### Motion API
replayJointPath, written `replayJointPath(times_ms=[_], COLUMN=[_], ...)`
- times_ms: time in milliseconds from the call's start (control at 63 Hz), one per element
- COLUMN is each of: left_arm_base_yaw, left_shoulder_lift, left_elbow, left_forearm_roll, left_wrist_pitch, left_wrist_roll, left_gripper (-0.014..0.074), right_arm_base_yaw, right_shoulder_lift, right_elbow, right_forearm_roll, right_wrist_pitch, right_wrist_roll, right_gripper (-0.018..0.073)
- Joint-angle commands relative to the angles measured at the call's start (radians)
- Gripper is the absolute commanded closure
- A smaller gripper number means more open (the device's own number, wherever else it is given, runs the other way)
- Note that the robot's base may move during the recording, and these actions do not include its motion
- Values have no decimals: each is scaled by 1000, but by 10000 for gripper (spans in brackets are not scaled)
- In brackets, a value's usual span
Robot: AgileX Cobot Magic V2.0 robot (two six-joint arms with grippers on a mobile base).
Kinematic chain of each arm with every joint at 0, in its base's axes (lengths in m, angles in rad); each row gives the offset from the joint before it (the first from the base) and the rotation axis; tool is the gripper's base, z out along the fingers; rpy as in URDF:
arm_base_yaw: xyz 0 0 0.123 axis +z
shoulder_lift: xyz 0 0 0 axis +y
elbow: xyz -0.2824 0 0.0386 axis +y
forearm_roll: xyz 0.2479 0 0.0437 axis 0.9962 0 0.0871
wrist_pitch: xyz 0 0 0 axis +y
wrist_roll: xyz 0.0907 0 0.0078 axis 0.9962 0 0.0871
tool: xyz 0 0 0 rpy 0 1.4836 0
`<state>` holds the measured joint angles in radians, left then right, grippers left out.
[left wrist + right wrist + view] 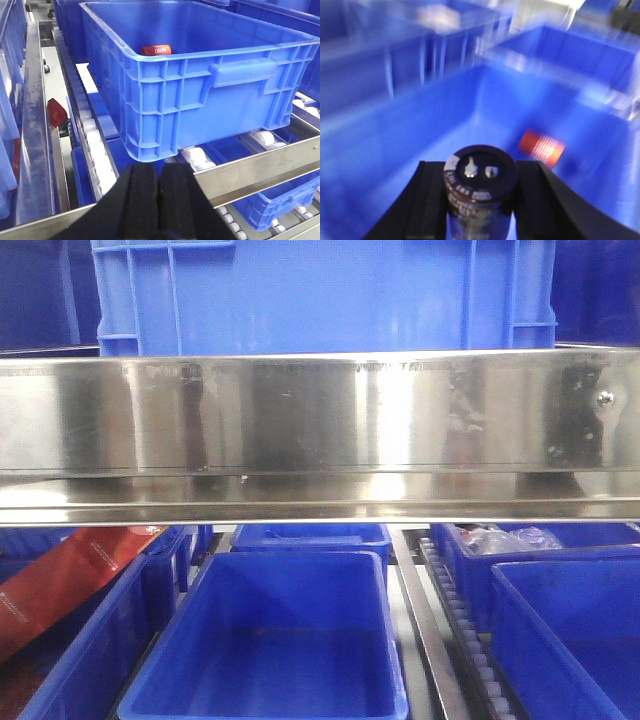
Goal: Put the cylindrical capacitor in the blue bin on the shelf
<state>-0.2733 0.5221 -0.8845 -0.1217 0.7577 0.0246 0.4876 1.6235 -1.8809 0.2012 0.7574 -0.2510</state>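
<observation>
My right gripper point(480, 171) is shut on the cylindrical capacitor point(479, 187), a dark can with two metal terminals on its top face. It hangs inside the mouth of a blue bin point(410, 145), above the bin's floor; that view is blurred. An orange-red cylinder point(541, 147) lies on that floor to the right. In the left wrist view a blue bin point(215, 95) stands on the shelf point(260, 165) rollers with an orange-red cylinder point(155, 50) inside. My left gripper point(159, 172) is shut on nothing, just in front of the shelf rail. The front view shows neither gripper.
The shelf's broad steel rail point(320, 420) spans the front view with a blue crate point(320, 290) above it. Below it sit more blue bins point(280, 562), one holding a red box point(60, 580). White rollers point(95, 150) and steel dividers point(32, 125) run between the bins.
</observation>
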Motion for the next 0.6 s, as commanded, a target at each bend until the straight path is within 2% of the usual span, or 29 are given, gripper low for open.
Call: replayJointPath(times_ms=[0, 222, 413, 492, 572, 588], left_arm_base_yaw=[2, 2, 2, 2, 2, 2], left_shoulder_lift=[-7, -7, -7, -7, -7, -7], left_elbow=[3, 3, 3, 3, 3, 3], left_forearm_roll=[-6, -14, -30, -30, -30, -30], left_wrist_pitch=[-9, -9, -9, -9, -11, -11], left_wrist_roll=[-8, -8, -8, -8, -8, -8], left_gripper=[708, 708, 708, 708, 708, 708], right_arm_base_yaw=[1, -14, -14, -14, -14, -14], right_shoulder_lift=[86, 215, 237, 237, 237, 237], right_elbow=[-54, -64, -64, -64, -64, -64], right_forearm_roll=[-6, -8, -8, 9, 24, 24], right_wrist_pitch=[16, 22, 42, 48, 61, 64], right_wrist_roll=[-6, 1, 5, 5, 5, 5], right_gripper=[721, 721, 707, 587, 364, 293])
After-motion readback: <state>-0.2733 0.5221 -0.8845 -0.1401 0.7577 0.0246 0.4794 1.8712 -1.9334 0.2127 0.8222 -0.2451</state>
